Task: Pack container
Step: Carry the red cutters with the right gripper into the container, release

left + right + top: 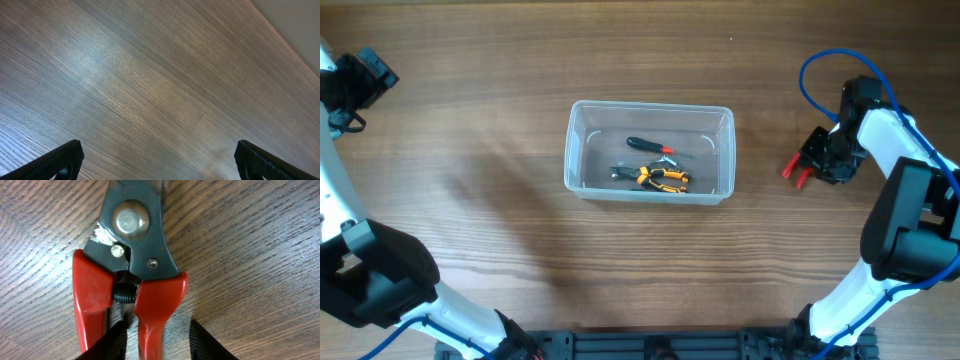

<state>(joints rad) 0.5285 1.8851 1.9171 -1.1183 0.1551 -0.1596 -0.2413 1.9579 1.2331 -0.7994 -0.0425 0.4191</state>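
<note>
Right under the right jaws, lying flat on the tabletop [260, 240]: red-handled cutters [132, 255], dark metal head, pivot bolt, small spring between the handles. Jaws parted a moderate way, fingers [210, 345] down either side of one red handle — bare wood visible between that handle and one finger, so not clamped on anything. Other handle partly tucked behind the second finger; can't tell about contact there. From overhead, only the red handle ends poking out from under those jaws, on the side facing the container [650, 105].

Off to the side of the right jaws, toward the left ones but much nearer the right: that clear container, upright on the tabletop, apart from the cutters. Inside it, orange-and-black pliers [665, 178] and, just beside them, a slim black tool with a red tip [650, 146] — too small to name properly.

Over at the left jaws, well apart from the container: spread wide, fingertips [60, 160] at the two lower corners of the wrist view, nothing but wood grain between.
</note>
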